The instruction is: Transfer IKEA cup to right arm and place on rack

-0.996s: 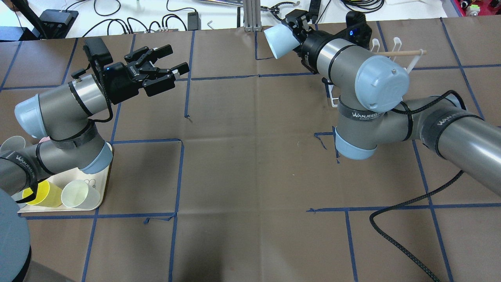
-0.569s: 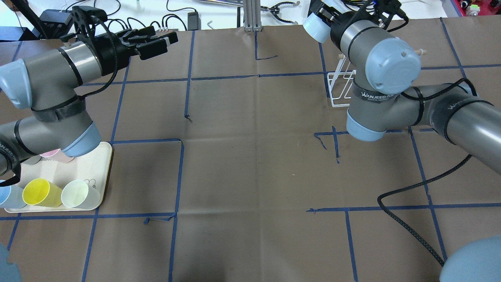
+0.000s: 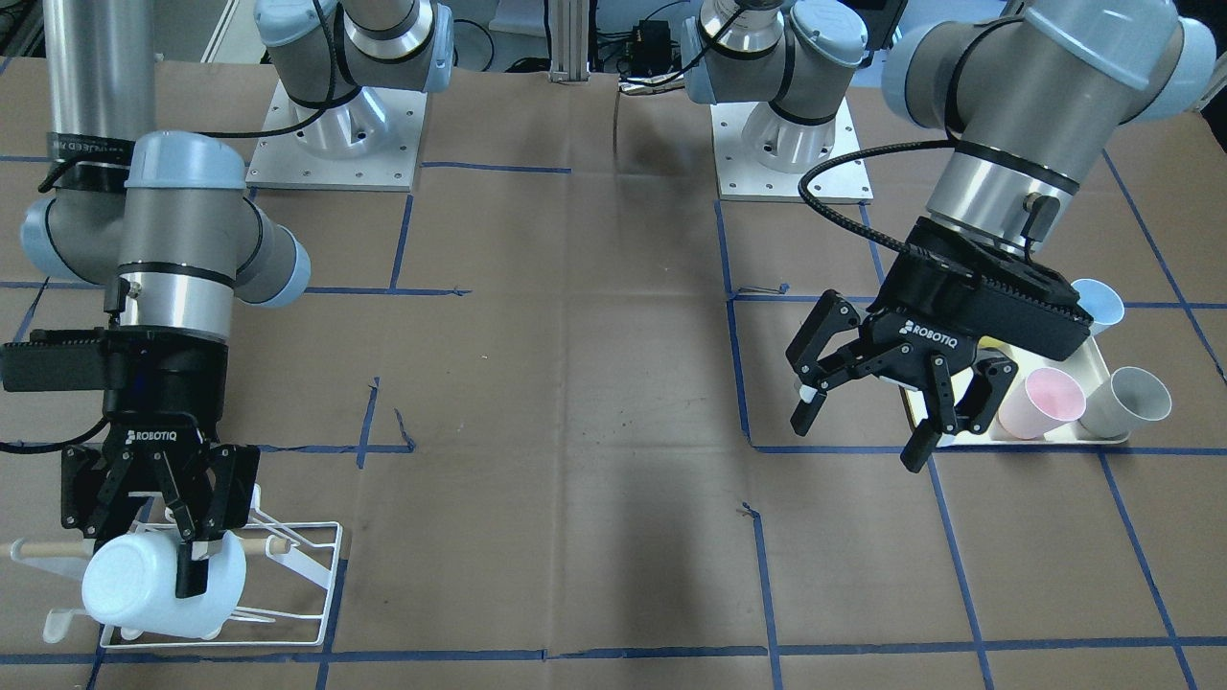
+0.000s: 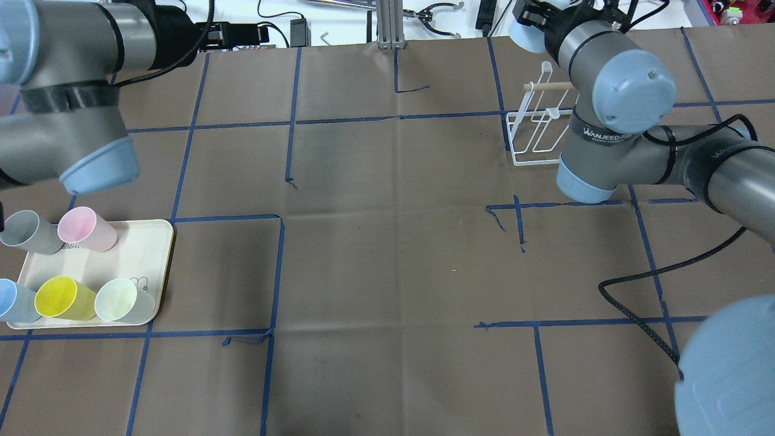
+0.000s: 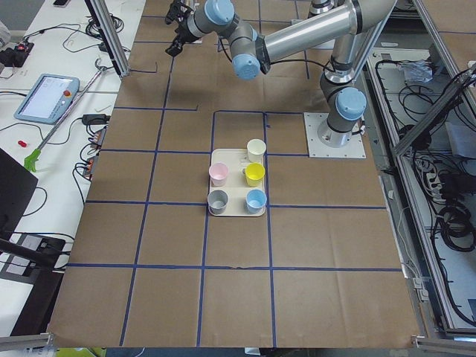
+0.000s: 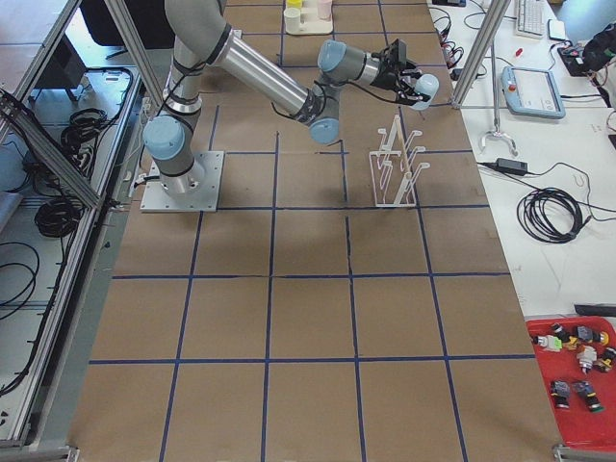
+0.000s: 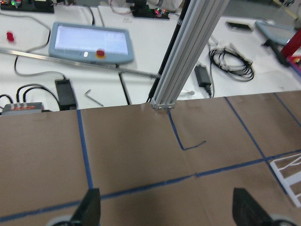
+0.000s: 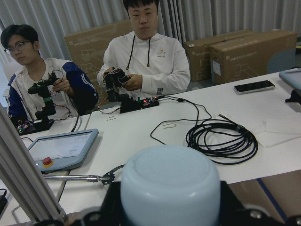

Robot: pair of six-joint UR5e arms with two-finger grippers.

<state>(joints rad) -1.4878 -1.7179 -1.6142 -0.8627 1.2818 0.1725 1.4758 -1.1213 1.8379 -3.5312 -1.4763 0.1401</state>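
Pale blue plastic cup (image 3: 144,589), pinched by my black right gripper (image 3: 184,563) near the white wire rack (image 3: 321,575), I think for hanging; black left gripper (image 3: 858,436) spread.

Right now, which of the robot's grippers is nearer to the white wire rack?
The right. The right gripper holds a pale blue cup right at the rack; the left gripper hangs open far across the table, on the side with the tray.

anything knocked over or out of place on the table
Nothing stands out. The cups stand upright on the tray, the rack sits level, and the right gripper holds the pale blue cup at it. Only a few blue tape ends look frayed.
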